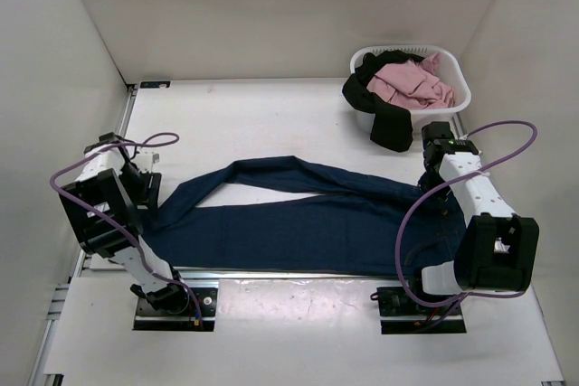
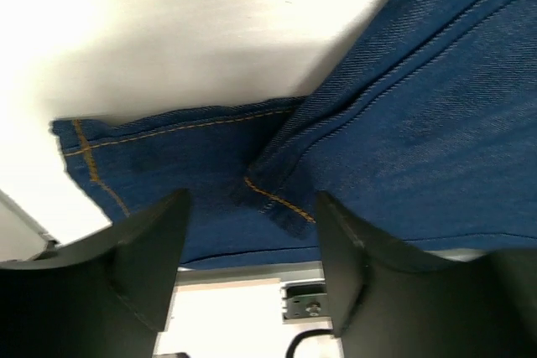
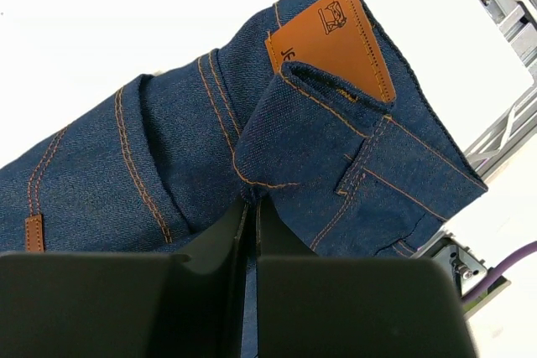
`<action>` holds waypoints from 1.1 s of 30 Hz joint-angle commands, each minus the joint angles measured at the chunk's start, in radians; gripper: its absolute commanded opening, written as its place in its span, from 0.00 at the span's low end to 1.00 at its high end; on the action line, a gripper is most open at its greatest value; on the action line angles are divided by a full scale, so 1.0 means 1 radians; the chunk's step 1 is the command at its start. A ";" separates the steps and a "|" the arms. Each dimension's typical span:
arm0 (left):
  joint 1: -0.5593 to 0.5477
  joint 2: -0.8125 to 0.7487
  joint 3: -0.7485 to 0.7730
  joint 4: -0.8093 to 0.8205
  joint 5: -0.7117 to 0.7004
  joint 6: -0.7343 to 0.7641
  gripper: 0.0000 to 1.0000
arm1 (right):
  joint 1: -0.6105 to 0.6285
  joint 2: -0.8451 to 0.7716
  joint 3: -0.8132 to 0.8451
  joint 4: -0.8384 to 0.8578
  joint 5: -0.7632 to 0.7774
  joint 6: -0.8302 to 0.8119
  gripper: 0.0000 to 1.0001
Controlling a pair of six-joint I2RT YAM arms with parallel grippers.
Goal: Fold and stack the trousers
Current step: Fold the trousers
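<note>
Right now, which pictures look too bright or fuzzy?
Left wrist view: the table glares washed-out white, and the left gripper looks dark and soft-edged. Right wrist view: the table is blown out too, yet the tan patch on the denim trousers is sharp. Top view: even light, only soft shadows.

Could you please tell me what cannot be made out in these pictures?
- Right wrist view: whether the shut right tool pinches the jeans; its fingers cover the contact.
- Same view: patch lettering, partly behind a waistband fold.
- Top view: black trousers, partly under a pink garment in the basket.
</note>
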 commanded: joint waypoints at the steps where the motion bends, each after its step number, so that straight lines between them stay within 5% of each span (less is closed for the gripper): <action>1: 0.007 0.007 0.030 -0.044 0.097 0.026 0.68 | 0.004 0.002 0.039 -0.024 0.039 -0.016 0.00; 12: 0.007 0.048 0.050 -0.062 0.109 0.035 0.14 | 0.004 -0.007 0.057 -0.024 0.039 -0.025 0.00; 18: 0.007 0.010 0.149 -0.050 0.097 0.035 0.14 | 0.004 -0.007 0.106 -0.033 0.049 -0.025 0.00; 25: 0.007 -0.050 0.413 0.080 -0.110 0.148 0.14 | -0.054 0.068 0.429 -0.104 0.060 -0.094 0.00; 28: 0.007 -0.120 0.377 0.131 -0.158 0.214 0.14 | -0.063 0.012 0.415 -0.136 0.060 -0.060 0.00; 33: 0.040 -0.307 0.096 0.247 -0.237 0.286 0.14 | -0.063 -0.148 0.180 -0.147 0.029 0.038 0.00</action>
